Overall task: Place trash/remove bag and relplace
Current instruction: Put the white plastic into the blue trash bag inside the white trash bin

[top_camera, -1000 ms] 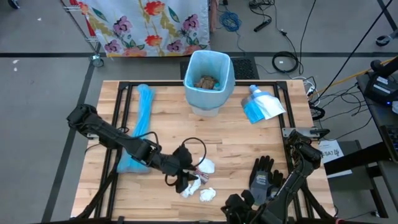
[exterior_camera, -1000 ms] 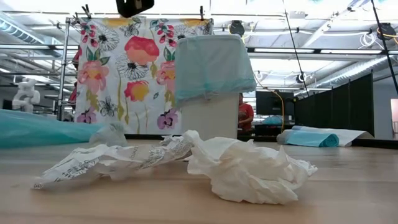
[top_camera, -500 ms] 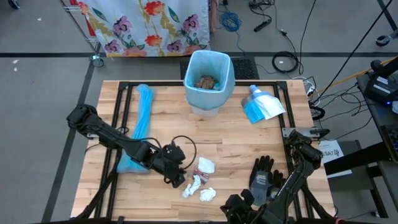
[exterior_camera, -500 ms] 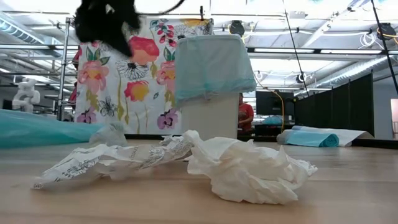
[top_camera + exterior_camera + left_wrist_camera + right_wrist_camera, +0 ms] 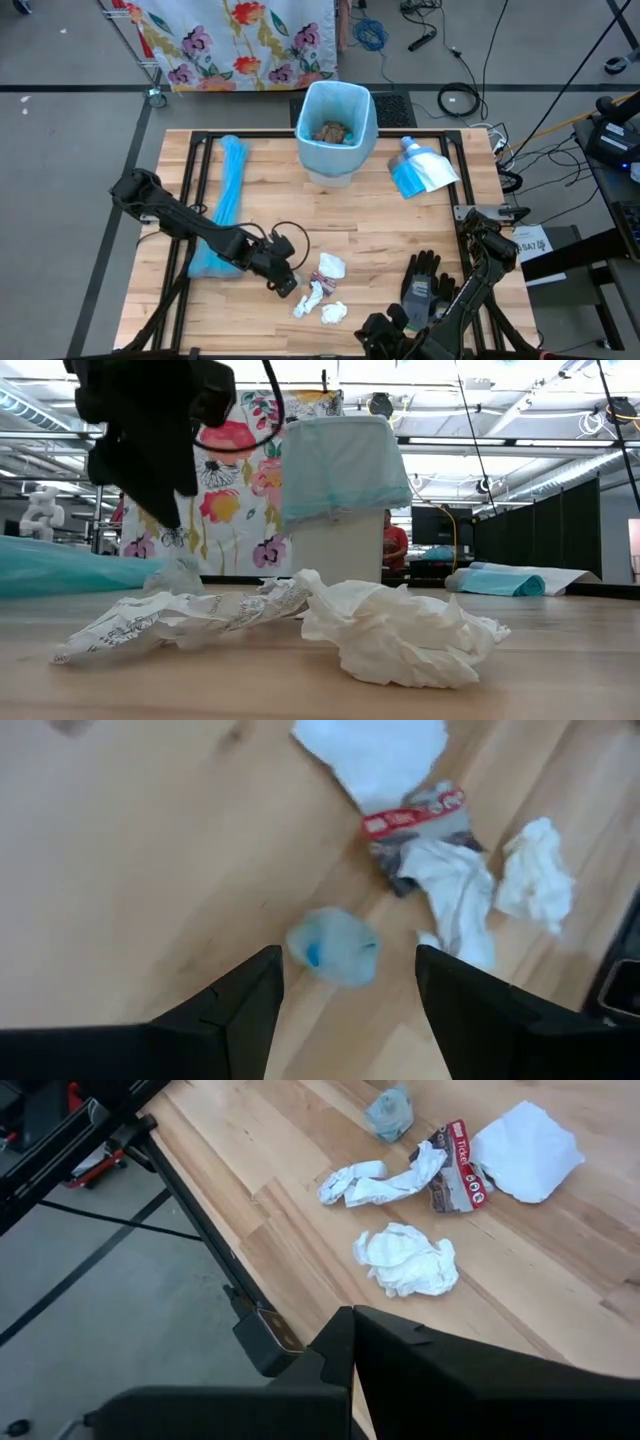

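Hovering with fingers apart, the left pincer (image 5: 345, 985) lines up over a bluish scrap (image 5: 333, 947) just ahead; next, lower and close on it.

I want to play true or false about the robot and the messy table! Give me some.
1. The bin has a blue bag in it. True.
2. The left gripper is holding a tissue. False: its fingers are open and empty, above a small blue scrap.
3. The bin is empty. False: brown paper lies inside.
4. The gloves lie near the right arm. True.
5. White tissues lie on the wood. True.
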You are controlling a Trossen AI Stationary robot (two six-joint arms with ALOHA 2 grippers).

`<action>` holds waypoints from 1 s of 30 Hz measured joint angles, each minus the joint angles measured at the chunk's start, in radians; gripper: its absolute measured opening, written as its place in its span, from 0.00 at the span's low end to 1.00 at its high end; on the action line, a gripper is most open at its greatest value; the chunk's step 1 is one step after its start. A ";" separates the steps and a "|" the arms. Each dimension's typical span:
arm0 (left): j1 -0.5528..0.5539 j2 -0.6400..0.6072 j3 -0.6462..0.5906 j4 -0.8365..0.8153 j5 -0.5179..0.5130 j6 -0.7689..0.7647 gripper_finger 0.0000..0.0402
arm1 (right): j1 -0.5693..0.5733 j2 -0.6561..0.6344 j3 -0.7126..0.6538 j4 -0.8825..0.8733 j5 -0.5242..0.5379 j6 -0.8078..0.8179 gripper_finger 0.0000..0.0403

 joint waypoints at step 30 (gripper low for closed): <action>-0.030 0.189 0.189 0.058 -0.015 -0.064 0.06 | 0.059 0.045 0.001 -0.116 -0.073 0.015 0.00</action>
